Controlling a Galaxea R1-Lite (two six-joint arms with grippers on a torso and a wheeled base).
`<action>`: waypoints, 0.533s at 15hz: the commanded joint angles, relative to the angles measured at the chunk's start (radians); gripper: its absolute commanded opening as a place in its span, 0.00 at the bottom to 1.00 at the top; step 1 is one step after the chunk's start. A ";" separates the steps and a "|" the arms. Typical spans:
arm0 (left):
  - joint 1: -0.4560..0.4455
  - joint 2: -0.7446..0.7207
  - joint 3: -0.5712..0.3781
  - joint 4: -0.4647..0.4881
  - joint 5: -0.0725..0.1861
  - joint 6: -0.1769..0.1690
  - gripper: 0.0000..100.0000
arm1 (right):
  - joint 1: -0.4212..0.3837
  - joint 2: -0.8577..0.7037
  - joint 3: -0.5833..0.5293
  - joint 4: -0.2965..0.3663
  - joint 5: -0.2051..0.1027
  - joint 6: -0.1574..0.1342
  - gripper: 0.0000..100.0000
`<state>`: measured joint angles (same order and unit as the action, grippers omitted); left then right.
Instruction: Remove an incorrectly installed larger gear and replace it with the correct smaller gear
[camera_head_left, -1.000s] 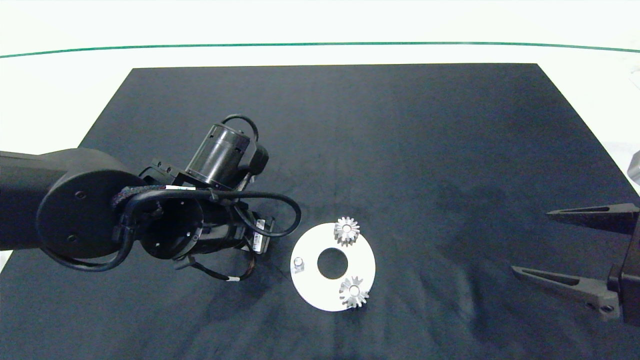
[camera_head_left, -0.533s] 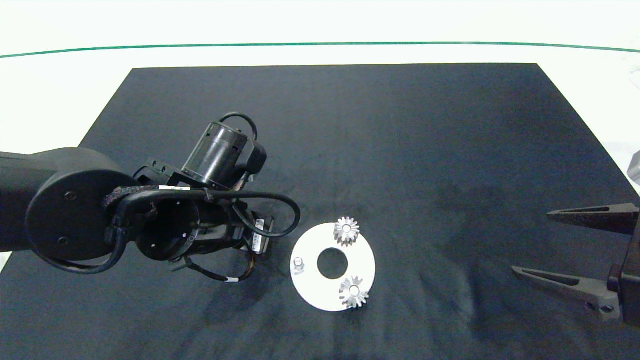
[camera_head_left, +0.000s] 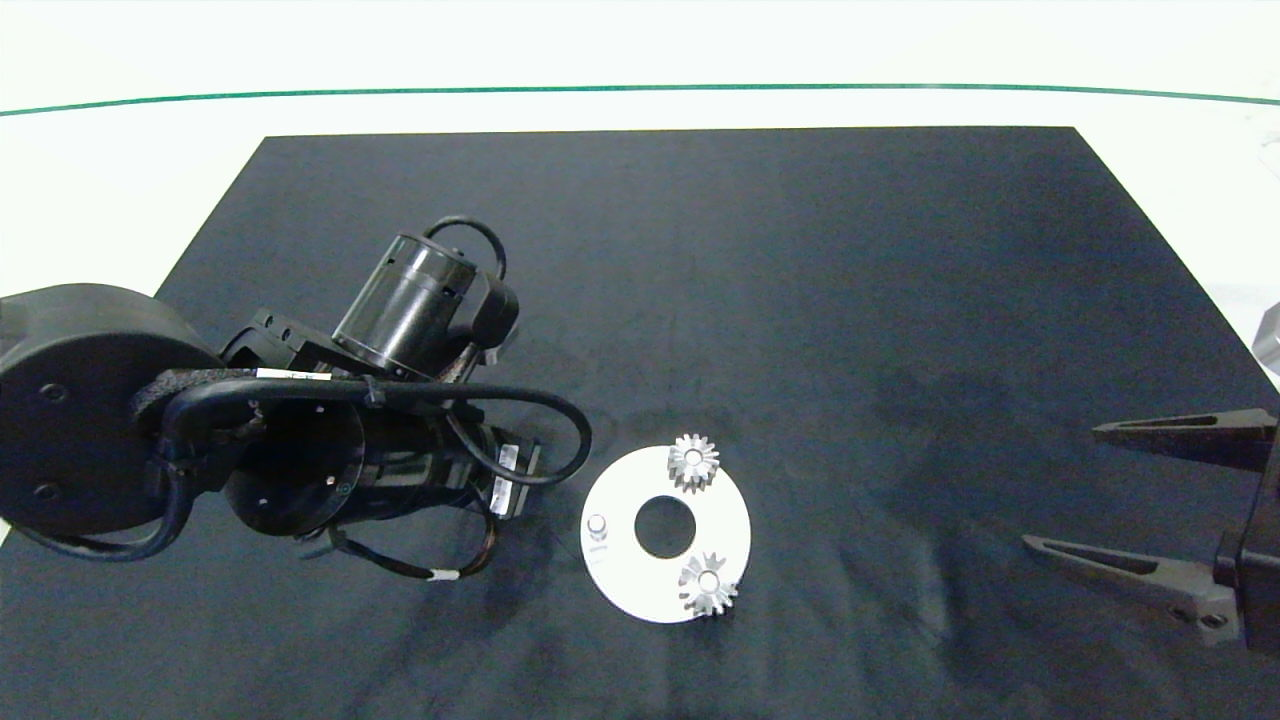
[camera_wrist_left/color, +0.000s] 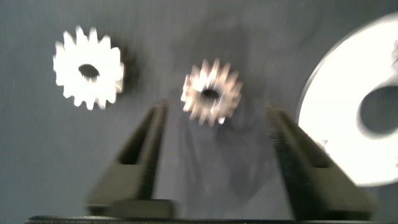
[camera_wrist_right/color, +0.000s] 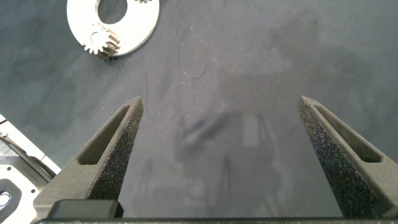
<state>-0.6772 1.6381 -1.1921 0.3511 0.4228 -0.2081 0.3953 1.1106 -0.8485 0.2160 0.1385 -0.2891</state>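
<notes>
Fingers of the left gripper (camera_wrist_left/color: 214, 158) stood apart with nothing between the pads, hovering over the dark mat (camera_head_left: 700, 250) just off the disc's left edge. In the left wrist view two loose gears lay flat on the mat. One sat just beyond the gap between the fingertips; by its short teeth and round bore I took it for the smaller gear (camera_wrist_left/color: 211, 92). The other, off to one side outside the fingers' span, looked broader with longer teeth; I took it for the larger gear (camera_wrist_left/color: 88, 67), already off the disc. Motion blur made tooth counts unreliable. Neither gear showed in the head view; the left arm covered that patch of mat.

The white disc (camera_head_left: 640, 590) lay near the mat's front edge, about mid-width. Two small gears were seated on it, the rear gear (camera_head_left: 693, 462) and the front gear (camera_head_left: 708, 584). The peg (camera_head_left: 597, 525) near the disc's left edge was bare, so the removal looked done and the fitting not yet.

The right gripper (camera_wrist_right/color: 224, 162) hung idle, fingers wide apart, over the mat's right side near the front edge.

Handling judgement: the smaller gear is rigid metal, dense for its size, polished and likely slippery. The thick toothed rim gives some height to catch. Best hold would be across the outer diameter, pads on opposite tooth tips, keeping it level so the bore drops onto the peg. A tilted grip risks it pivoting or jamming there.
</notes>
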 joint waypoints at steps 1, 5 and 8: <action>0.002 -0.012 -0.060 0.114 0.004 -0.013 1.00 | 0.002 0.000 0.000 0.002 0.001 -0.002 1.00; 0.004 0.012 -0.063 0.112 0.002 -0.019 1.00 | 0.042 0.001 0.008 0.000 -0.031 -0.002 1.00; -0.016 0.046 -0.076 0.091 0.002 -0.066 1.00 | 0.045 0.000 0.019 -0.017 -0.037 -0.002 1.00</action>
<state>-0.6853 1.6572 -1.2613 0.4445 0.4213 -0.2640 0.4381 1.1102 -0.8332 0.1981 0.0994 -0.2891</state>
